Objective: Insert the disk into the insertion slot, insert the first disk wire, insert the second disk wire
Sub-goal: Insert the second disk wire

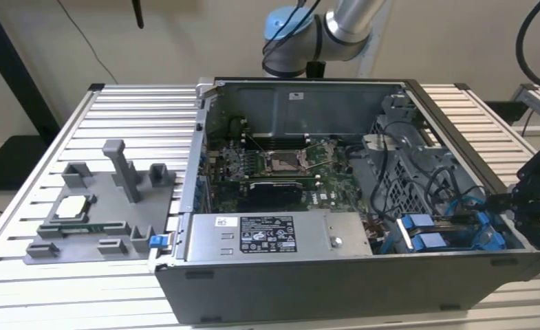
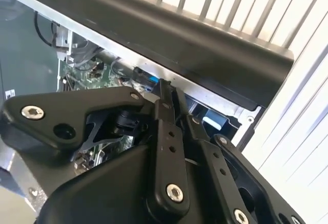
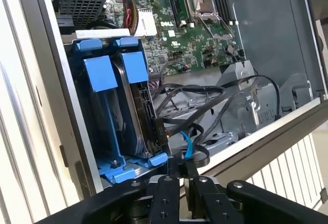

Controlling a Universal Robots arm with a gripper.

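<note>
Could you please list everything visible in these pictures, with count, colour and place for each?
computer case: one, grey, open, on the slatted table
slatted table: one, silver, under everything
motherboard: one, green, on the case floor
power supply box: one, silver with a black-and-white label, at the case's near wall
disk: one, grey in a blue carrier, standing in the insertion slot
insertion slot: one, grey with blue tabs, in the case corner at the exterior view's right
cables: several, black, looping beside the disk
fixture block: one, grey, on the table at the exterior view's left
arm: one, silver with blue caps, behind the case
gripper: one, black, at the disk's end by the cables
</note>
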